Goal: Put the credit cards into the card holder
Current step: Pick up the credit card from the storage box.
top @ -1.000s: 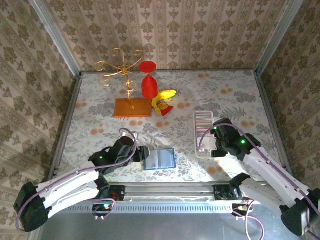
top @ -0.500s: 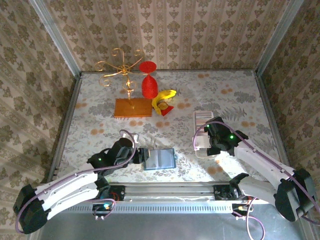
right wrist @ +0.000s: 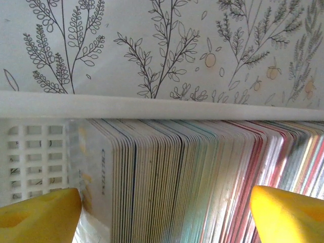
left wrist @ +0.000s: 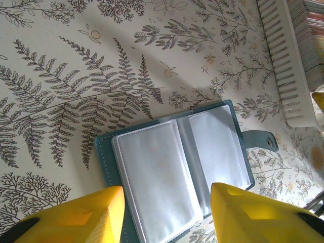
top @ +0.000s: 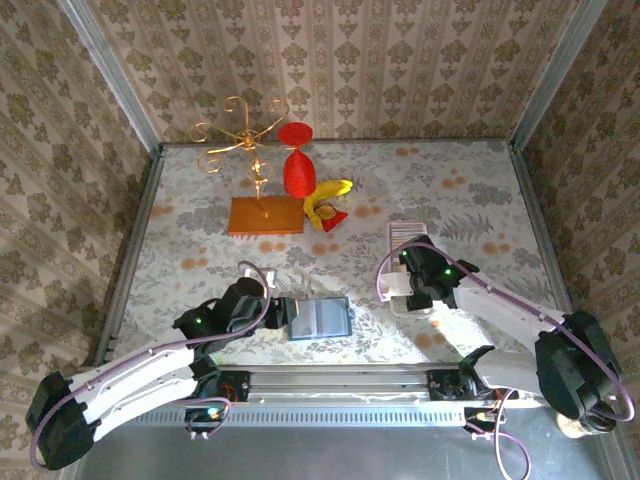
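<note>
Pickup step, I judge. Right tool (right wrist: 164, 217) spread astride stacked credit cards (right wrist: 177, 167) in white slotted plastic tray (right wrist: 152, 105), 3 o'clock of open teal clear-sleeved card holder (left wrist: 152, 172); left tool (left wrist: 167, 212) spread over it. Next: isolate, pinch one card.

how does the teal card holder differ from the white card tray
The teal card holder lies open flat like a booklet, its clear sleeves looking empty; the white tray is packed with cards standing on edge. The card holder has a stitched cover with a snap tab; the tray has gridded walls. The open left hand hovers over the card holder, the open right hand over the tray. Both rest on the fern-print table.
</note>
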{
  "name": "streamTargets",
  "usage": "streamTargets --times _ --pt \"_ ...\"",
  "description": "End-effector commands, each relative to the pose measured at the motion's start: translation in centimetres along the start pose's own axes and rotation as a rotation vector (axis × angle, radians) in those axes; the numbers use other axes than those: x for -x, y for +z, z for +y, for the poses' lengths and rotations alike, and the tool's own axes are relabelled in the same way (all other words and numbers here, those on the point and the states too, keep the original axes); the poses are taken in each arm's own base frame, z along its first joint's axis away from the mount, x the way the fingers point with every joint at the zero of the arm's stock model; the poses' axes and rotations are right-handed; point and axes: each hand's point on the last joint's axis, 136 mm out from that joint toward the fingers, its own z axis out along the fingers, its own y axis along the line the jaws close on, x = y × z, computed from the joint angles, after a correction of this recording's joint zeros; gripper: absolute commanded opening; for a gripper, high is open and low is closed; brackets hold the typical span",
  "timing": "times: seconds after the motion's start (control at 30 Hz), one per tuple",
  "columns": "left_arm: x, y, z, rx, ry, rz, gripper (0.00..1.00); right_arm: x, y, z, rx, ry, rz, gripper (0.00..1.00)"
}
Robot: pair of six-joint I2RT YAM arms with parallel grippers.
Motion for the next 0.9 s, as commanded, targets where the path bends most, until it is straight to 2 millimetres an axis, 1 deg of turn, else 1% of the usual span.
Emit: streamTargets --times 0.0,0.2,0.27,0.4,0.6,0.73,0.83,0.87 --pt "-0.1 0.0 0.2 -0.004 -0.004 0.0 0.48 -0.2 -0.1 -1.0 -0.04 -0.012 0.032 0.83" --pt "-0.2 0.2 0.2 -0.007 -0.014 0.0 0.46 -0.5 -0.9 -0.8 -0.048 -0.022 0.034 0.71" --pt "-0.3 0.2 0.2 -0.01 -0.015 0.002 0.45 -0.6 -1.1 -0.6 -0.05 -0.027 0.034 0.7" --pt "-0.3 0.4 0.2 -0.011 -0.016 0.007 0.43 -0.7 -1.4 -0.4 -0.054 -0.027 0.032 0.56" --pt "-0.5 0.6 0.0 -0.017 -0.023 0.02 0.41 -0.4 -1.8 0.1 -0.042 -0.034 0.014 0.38" --pt "-0.5 0.6 -0.1 -0.021 -0.027 0.022 0.4 -0.3 -1.9 0.1 -0.045 -0.037 0.009 0.34" --pt "-0.6 0.6 -0.1 -0.021 -0.029 0.027 0.39 -0.2 -2.2 -0.1 -0.057 -0.036 0.007 0.27" --pt "-0.6 0.7 0.0 -0.02 -0.03 0.027 0.39 -0.2 -2.3 -0.2 -0.061 -0.033 0.005 0.26"
